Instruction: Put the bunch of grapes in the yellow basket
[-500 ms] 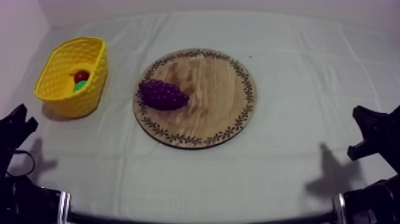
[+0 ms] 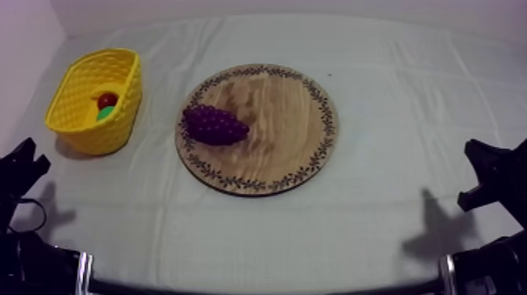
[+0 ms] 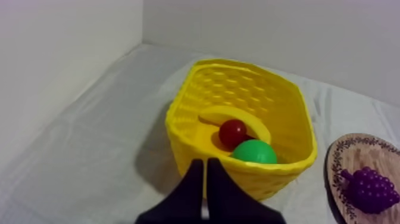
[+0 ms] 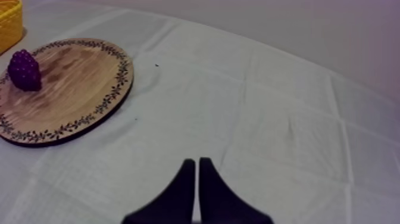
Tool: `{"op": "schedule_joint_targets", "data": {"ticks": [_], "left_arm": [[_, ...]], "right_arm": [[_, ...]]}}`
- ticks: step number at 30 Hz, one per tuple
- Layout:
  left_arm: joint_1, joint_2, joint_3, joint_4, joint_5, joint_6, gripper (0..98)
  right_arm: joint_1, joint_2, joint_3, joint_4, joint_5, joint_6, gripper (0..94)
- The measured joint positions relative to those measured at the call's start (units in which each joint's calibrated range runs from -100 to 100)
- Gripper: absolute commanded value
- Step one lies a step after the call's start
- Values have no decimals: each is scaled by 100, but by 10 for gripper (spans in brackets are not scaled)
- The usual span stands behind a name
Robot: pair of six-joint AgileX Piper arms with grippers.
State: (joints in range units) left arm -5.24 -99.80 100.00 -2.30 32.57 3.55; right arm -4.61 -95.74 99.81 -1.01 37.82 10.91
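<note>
A purple bunch of grapes (image 2: 215, 125) lies on the left part of the round wooden board (image 2: 290, 149) at the table's middle. To its left stands the yellow basket (image 2: 78, 118). My left gripper (image 3: 205, 170) is shut on nothing and hangs just before the basket (image 3: 280, 113), with the grapes (image 3: 369, 189) off beside it. My right gripper (image 4: 197, 170) is shut too, over bare cloth, well away from the board (image 4: 77, 89) and the grapes (image 4: 24, 70). Both arms rest low at the table's near corners (image 2: 19, 169) (image 2: 490, 169).
In the basket lie a small red fruit (image 3: 233, 132), a green pear (image 3: 255, 152) and a banana (image 3: 232, 113) curled behind them. The cloth (image 2: 408, 102) stretches bare to the right of the board. A wall runs behind the table.
</note>
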Motion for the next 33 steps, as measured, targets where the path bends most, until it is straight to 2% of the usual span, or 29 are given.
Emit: {"op": "schedule_joint_targets", "data": {"ticks": [9,15,19,33], "left_arm": [[73,0,-16,-23,20,-77,0],[322,231,-330,-373,30,147,0],[454,689,-893,-475,81,278,0],[1202,2985,-3875,-958,1199,867,0]], "right_arm": [[0,0,0,0,0,0,4],[0,0,0,0,0,0,4],[0,0,0,0,0,0,4],[0,0,0,0,0,0,4]]}}
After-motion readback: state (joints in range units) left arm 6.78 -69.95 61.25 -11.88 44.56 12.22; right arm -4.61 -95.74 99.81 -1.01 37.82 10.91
